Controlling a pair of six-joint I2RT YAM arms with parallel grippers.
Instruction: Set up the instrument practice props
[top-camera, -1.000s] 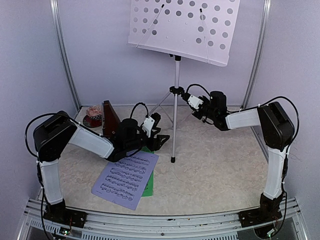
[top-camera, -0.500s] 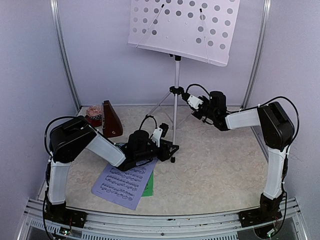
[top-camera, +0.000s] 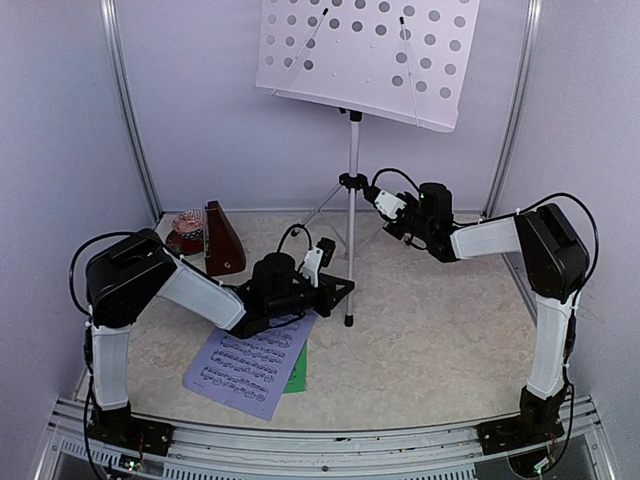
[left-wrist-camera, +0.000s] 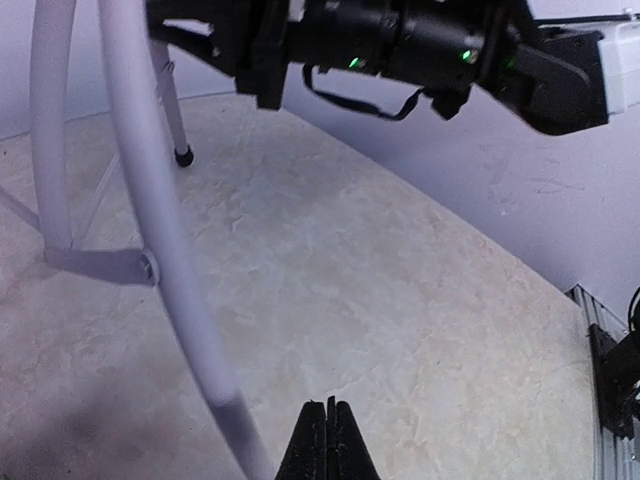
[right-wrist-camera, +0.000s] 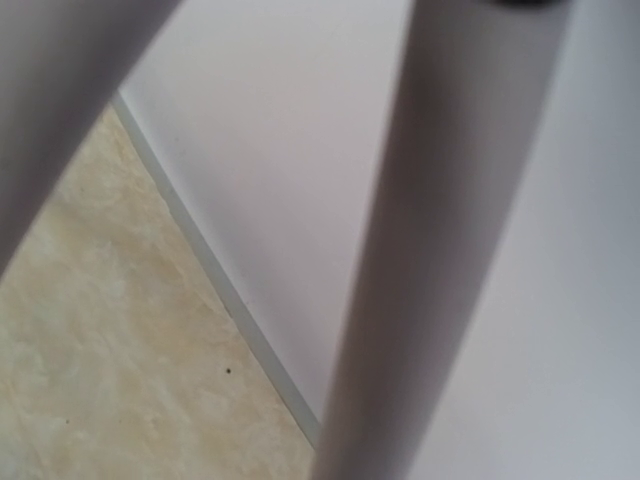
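The silver music stand (top-camera: 352, 215) is upright at the back, its perforated desk (top-camera: 370, 55) high up. My right gripper (top-camera: 362, 187) is closed around the pole at the tripod collar; in the right wrist view two blurred grey tubes show before the floor and wall. My left gripper (top-camera: 347, 292) is shut and empty, low beside the stand's front leg (left-wrist-camera: 165, 250), its tips (left-wrist-camera: 328, 405) well clear of the floor. The lavender music sheet (top-camera: 252, 360) lies flat on the green sheet (top-camera: 298, 372), in front of the left gripper. The brown metronome (top-camera: 222, 240) stands at the back left.
A small red object (top-camera: 187, 231) sits left of the metronome near the back wall. The stand's two rear legs spread toward the wall, one foot (left-wrist-camera: 182, 155) showing in the left wrist view. White walls and metal posts (top-camera: 128, 110) enclose the marbled floor (top-camera: 440, 330).
My left gripper has swung right from the top of the sheets to the stand's front leg and closed its jaws on nothing. The right arm has stayed on the pole.
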